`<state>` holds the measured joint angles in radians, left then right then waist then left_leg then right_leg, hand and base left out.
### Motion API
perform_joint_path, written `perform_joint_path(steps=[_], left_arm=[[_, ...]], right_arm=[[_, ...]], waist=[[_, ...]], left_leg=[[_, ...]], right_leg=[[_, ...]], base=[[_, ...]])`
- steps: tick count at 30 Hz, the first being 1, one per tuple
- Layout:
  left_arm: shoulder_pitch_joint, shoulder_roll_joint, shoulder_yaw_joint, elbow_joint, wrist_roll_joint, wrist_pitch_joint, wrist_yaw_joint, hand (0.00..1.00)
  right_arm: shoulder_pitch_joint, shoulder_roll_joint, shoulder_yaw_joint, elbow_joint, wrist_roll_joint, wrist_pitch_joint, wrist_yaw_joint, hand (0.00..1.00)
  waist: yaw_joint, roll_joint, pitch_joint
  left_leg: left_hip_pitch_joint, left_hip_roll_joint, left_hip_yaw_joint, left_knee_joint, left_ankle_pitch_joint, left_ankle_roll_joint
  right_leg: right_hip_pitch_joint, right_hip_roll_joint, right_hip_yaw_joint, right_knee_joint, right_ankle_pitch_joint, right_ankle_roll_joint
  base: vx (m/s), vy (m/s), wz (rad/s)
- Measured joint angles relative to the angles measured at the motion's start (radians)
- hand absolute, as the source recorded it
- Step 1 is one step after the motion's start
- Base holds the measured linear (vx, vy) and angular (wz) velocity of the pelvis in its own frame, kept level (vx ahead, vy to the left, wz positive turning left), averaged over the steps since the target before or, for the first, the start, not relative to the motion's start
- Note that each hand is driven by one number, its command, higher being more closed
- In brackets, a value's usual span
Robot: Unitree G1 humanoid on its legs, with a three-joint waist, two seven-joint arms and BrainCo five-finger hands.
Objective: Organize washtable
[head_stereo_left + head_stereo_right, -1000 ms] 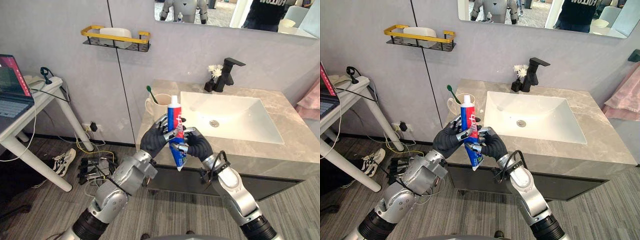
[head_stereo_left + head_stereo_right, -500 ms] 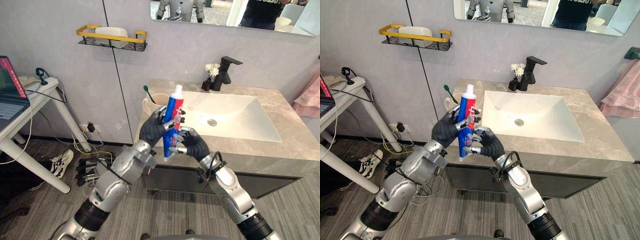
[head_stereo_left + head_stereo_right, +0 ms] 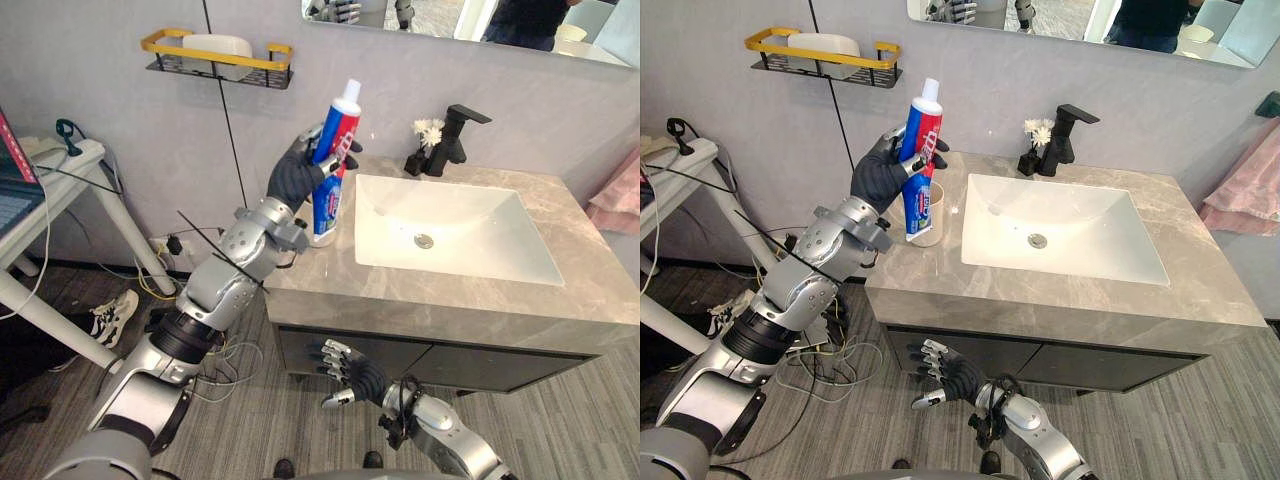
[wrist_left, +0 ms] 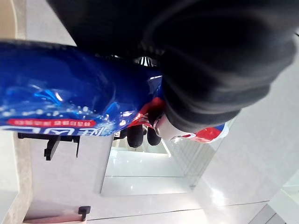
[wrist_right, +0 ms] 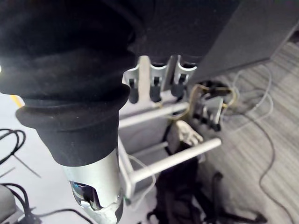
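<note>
Left hand (image 3: 296,176) is clenched round the toothpaste tube (image 3: 332,150), approx mid-body, fingers + thumb wrapped on it. Tube's upright, white cap (image 3: 348,92) on top. Crimped end points down at the cup (image 3: 932,212) on the back left corner of the tabletop (image 3: 400,295), beside the sink (image 3: 455,230). Can't tell from here whether the tail is inside the cup or just in front of it.

Handling, my read: tube is light, soft laminate w/ glossy blue/red film, so it's slick and dents under squeeze. Looks fairly full, so the body is plump and holds shape OK. Stiffest bits are prob the flat crimp and the cap shoulder. I'd grip mid-body w/ moderate pressure: too hard risks forcing paste vs the cap, too light and it slides thru the fingers. Cap-up, it'd likely stand top-heavy in the cup and lean on the rim.

Cup is pale, smooth, round, prob ceramic: hard, and could tip if the tube knocks its rim. Tabletop is a grey stone-look slab; sink white + rectangular; faucet (image 3: 455,140) matte black, angular.

Right hand (image 3: 346,366) hangs low in front of the cabinet (image 3: 470,362) below the tabletop, fingers loose, holding nothing.
</note>
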<state>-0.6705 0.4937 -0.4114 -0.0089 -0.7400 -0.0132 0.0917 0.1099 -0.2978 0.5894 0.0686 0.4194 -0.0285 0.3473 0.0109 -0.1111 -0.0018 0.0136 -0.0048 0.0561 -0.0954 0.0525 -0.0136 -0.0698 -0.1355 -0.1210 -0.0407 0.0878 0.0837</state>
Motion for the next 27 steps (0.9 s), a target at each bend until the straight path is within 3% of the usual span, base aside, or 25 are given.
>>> perform_joint_path(steps=[7, 10, 16, 20, 27], left_arm=[[-0.094, -0.003, 0.049, 0.058, 0.062, -0.030, 0.023, 1.00], [-0.098, -0.046, 0.111, 0.058, 0.106, -0.043, 0.033, 1.00], [-0.153, -0.174, 0.246, 0.023, 0.295, -0.074, 0.134, 1.00], [-0.194, -0.226, 0.308, -0.031, 0.405, -0.094, 0.190, 1.00], [-0.256, -0.298, 0.396, -0.098, 0.522, -0.139, 0.272, 1.00]], right_arm=[[0.037, 0.024, -0.001, 0.000, -0.030, -0.006, -0.001, 0.00], [0.037, 0.034, -0.001, 0.006, -0.037, -0.009, -0.006, 0.00], [0.034, 0.067, -0.002, 0.035, -0.053, -0.029, -0.022, 0.00], [0.033, 0.077, -0.005, 0.036, -0.068, -0.037, -0.036, 0.00], [0.033, 0.075, -0.034, 0.036, -0.069, -0.040, -0.054, 0.00]], waist=[[-0.002, -0.022, 0.019], [-0.004, -0.026, 0.030], [-0.005, -0.048, 0.080], [-0.024, -0.045, 0.087], [-0.025, -0.040, 0.131]], left_leg=[[0.003, -0.001, 0.007, 0.000, -0.003, -0.004], [0.004, -0.002, 0.013, 0.000, -0.003, -0.004], [0.008, -0.001, 0.024, 0.001, -0.002, 0.001], [0.022, -0.006, 0.030, 0.001, -0.012, 0.007], [0.038, -0.007, 0.053, 0.001, -0.026, 0.007]], right_leg=[[0.000, -0.001, 0.007, -0.010, -0.002, -0.010], [0.001, -0.001, 0.010, -0.014, -0.001, -0.012], [0.002, 0.010, 0.015, -0.015, 0.010, -0.021], [0.013, 0.013, 0.014, -0.013, 0.015, -0.023], [0.013, 0.015, 0.035, 0.000, 0.007, -0.033]], base=[[-0.02, 0.010, -0.04], [-0.01, 0.009, -0.05], [0.01, -0.001, -0.04], [0.02, 0.015, -0.07], [0.00, 0.010, -0.10]])
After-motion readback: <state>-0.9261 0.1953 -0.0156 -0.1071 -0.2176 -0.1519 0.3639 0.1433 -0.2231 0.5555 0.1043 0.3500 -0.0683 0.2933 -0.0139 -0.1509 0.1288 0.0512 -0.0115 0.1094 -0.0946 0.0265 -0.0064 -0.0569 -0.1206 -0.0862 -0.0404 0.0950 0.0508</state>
